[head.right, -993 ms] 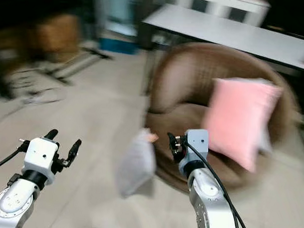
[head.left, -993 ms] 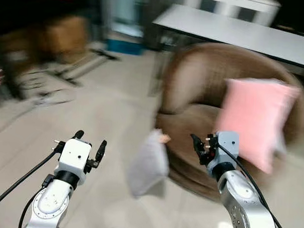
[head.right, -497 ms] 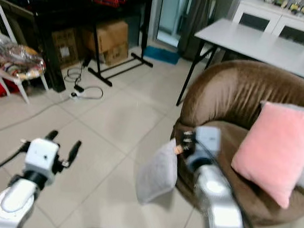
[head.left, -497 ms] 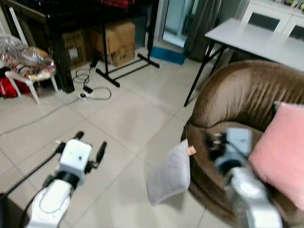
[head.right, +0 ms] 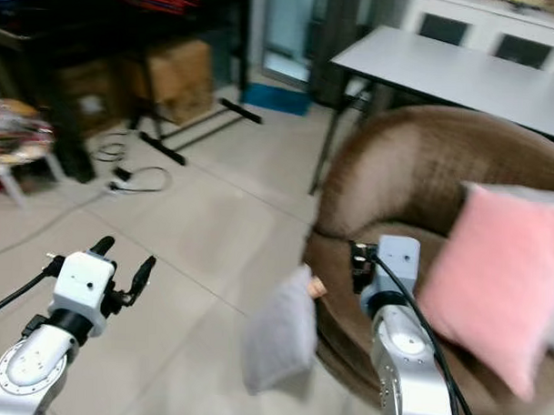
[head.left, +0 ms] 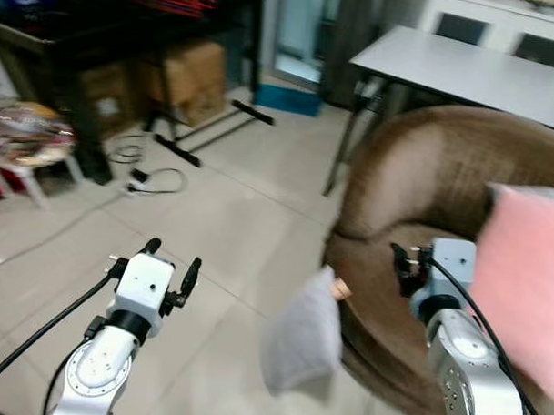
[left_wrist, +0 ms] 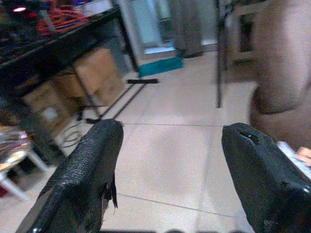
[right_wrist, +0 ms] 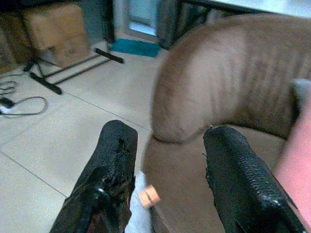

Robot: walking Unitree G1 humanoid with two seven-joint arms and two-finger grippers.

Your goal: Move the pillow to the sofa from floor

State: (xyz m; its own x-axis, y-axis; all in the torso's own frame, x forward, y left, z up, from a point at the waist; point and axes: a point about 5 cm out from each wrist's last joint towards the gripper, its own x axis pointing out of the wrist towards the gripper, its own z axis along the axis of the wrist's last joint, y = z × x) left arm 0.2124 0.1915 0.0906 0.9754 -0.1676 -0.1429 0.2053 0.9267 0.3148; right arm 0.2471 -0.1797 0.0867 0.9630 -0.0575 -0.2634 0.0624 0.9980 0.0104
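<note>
A grey pillow (head.left: 302,336) stands on the tiled floor, leaning against the front of the round brown sofa (head.left: 442,168). A pink pillow (head.left: 522,271) rests on the sofa's seat at the right. My left gripper (head.left: 170,267) is held open over the floor, well to the left of the grey pillow, with nothing between its fingers (left_wrist: 82,174). My right gripper (head.left: 404,265) hangs open above the sofa's front edge, just right of the grey pillow. In the right wrist view its fingers (right_wrist: 114,174) frame the sofa's arm and a small tan tag (right_wrist: 149,196).
A grey table (head.left: 464,68) stands behind the sofa. Cardboard boxes (head.left: 186,72) sit under a dark rack at the back left, with a black stand foot and cables (head.left: 155,178) on the floor. A white stool with bags (head.left: 25,135) is at the far left.
The camera has swung, shifting the whole scene; the picture is sharper than a second ago. Both grippers stay raised and open, and the grey pillow still leans on the sofa.
</note>
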